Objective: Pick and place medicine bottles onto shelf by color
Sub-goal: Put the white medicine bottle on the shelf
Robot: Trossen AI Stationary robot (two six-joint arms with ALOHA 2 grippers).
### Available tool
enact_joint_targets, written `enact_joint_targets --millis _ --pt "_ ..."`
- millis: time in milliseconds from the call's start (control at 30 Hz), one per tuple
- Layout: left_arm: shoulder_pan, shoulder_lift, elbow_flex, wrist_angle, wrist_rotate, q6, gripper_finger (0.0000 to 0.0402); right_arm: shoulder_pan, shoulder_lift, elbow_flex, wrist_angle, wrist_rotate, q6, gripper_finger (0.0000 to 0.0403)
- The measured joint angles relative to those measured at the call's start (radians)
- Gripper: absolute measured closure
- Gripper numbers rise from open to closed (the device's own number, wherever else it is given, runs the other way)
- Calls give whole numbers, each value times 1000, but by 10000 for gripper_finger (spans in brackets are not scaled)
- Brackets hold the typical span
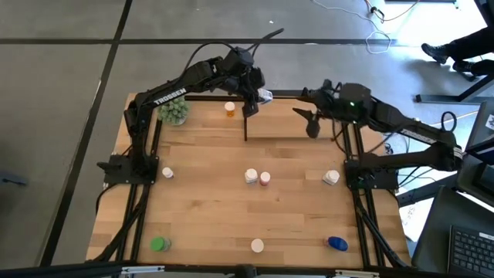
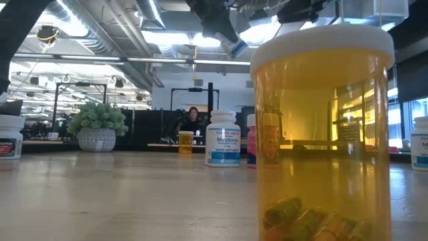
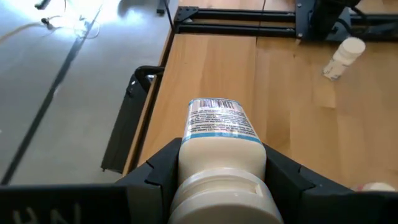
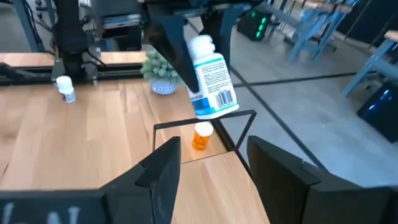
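My left gripper (image 1: 257, 91) is over the table's far middle, shut on a white bottle with a blue-edged label (image 4: 209, 81), high above the shelf's thin black frame (image 4: 205, 123). My right gripper (image 1: 310, 120) hangs open and empty to the right of it, over the shelf (image 1: 293, 138). A small orange bottle (image 1: 230, 109) stands on the wood by the shelf's left post. Other bottles stand on the tabletop: two white ones (image 1: 167, 174) (image 1: 331, 177), a white and pink pair (image 1: 258, 177), a green one (image 1: 160, 245), a blue one (image 1: 337, 244), and a white-capped orange one (image 1: 257, 246). My left gripper pinches the white bottle between its two fingers on the upper body just below the cap (image 3: 186, 163). The fingers come from above, slanting down. The bottle is lifted clear and tilted, its cap (image 4: 200, 43) up by the fingers and its labelled base end (image 3: 217, 118) sticking out below them.
A green bushy plant in a pot (image 1: 174, 110) stands at the far left. Black frame rails (image 1: 147, 193) run along the table's left and right sides. In the low view the near orange bottle (image 2: 321, 134) fills the foreground. A person (image 2: 192, 120) sits in the room behind.
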Motion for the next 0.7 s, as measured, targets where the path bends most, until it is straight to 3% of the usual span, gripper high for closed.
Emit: enact_joint_targets --millis 300,700 --pt "-7 0 0 0 1 85 252 -96 131 47 -12 -180 -96 215" --pt "-23 0 0 -6 3 137 252 -131 253 47 67 -186 -191 215"
